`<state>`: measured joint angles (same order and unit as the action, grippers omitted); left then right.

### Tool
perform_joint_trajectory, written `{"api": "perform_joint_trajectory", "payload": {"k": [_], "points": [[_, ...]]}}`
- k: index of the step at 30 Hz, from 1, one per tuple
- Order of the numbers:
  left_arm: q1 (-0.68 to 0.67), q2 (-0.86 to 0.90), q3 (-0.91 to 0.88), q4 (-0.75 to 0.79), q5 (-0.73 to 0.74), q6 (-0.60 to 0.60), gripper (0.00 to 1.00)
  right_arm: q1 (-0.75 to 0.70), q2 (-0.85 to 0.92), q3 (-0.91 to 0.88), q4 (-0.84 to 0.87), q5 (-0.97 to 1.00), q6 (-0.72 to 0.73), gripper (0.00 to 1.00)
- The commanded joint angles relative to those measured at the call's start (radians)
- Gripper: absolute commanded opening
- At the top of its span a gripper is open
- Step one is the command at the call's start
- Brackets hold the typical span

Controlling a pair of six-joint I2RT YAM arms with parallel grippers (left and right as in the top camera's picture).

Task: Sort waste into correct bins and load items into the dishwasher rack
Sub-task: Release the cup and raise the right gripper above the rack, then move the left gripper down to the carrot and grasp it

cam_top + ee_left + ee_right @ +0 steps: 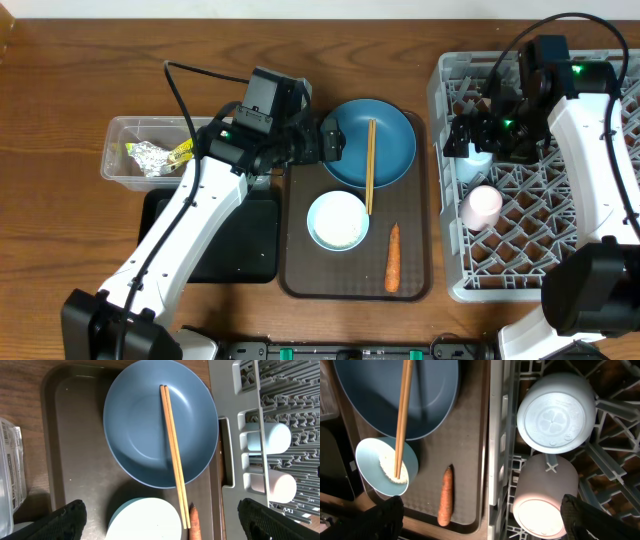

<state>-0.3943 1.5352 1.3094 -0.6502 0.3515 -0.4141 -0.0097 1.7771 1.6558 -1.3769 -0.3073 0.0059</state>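
The blue plate (pixel 390 140) lies on the brown tray with the wooden chopsticks (pixel 370 165) across it. The white bowl (pixel 337 220) holds rice scraps (pixel 395 472), and the carrot (pixel 393 257) lies beside it. My left gripper (pixel 333 140) is open and empty above the plate's left edge; its wrist view (pixel 160 525) looks down on the plate (pixel 150 425) and the bowl (pixel 145 520). My right gripper (pixel 462 135) is open and empty (pixel 490 520) over the rack's left side, above the light blue cup (pixel 478 158) and pink cup (pixel 481 206). No tissues show.
The grey dishwasher rack (pixel 540 230) fills the right. The brown tray (pixel 300 280) sits in the middle. The clear tub (pixel 125 140) at the left holds the foil wrapper (pixel 155 157). The black tray (pixel 230 250) lies partly under my left arm.
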Motion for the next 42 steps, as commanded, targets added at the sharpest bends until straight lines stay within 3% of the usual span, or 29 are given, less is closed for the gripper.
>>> {"api": "perform_joint_trajectory", "payload": {"k": [1, 21, 23, 28, 34, 38, 42], "points": [[0.003, -0.005, 0.003, -0.002, -0.013, 0.011, 0.99, 0.004, 0.007, 0.018, -0.003, -0.014, -0.003, 0.99], [0.003, -0.005, 0.003, 0.031, -0.014, 0.011, 0.99, 0.003, 0.007, 0.018, -0.002, -0.014, -0.003, 0.99], [0.003, -0.005, 0.003, 0.039, -0.066, 0.010, 0.99, 0.003, 0.007, 0.018, -0.002, -0.014, -0.003, 0.99], [0.002, -0.003, 0.003, -0.023, -0.084, 0.010, 0.99, 0.003, 0.007, 0.018, -0.003, -0.014, -0.003, 0.99], [-0.034, 0.012, -0.016, -0.100, -0.084, 0.000, 0.80, 0.003, 0.007, 0.018, -0.002, -0.014, -0.003, 0.99], [-0.114, 0.031, -0.041, -0.049, -0.103, -0.017, 0.78, 0.003, 0.007, 0.018, -0.003, -0.014, -0.003, 0.99], [-0.221, 0.061, -0.042, -0.027, -0.279, -0.041, 0.78, 0.004, 0.007, 0.018, -0.003, -0.014, -0.003, 0.99]]}}
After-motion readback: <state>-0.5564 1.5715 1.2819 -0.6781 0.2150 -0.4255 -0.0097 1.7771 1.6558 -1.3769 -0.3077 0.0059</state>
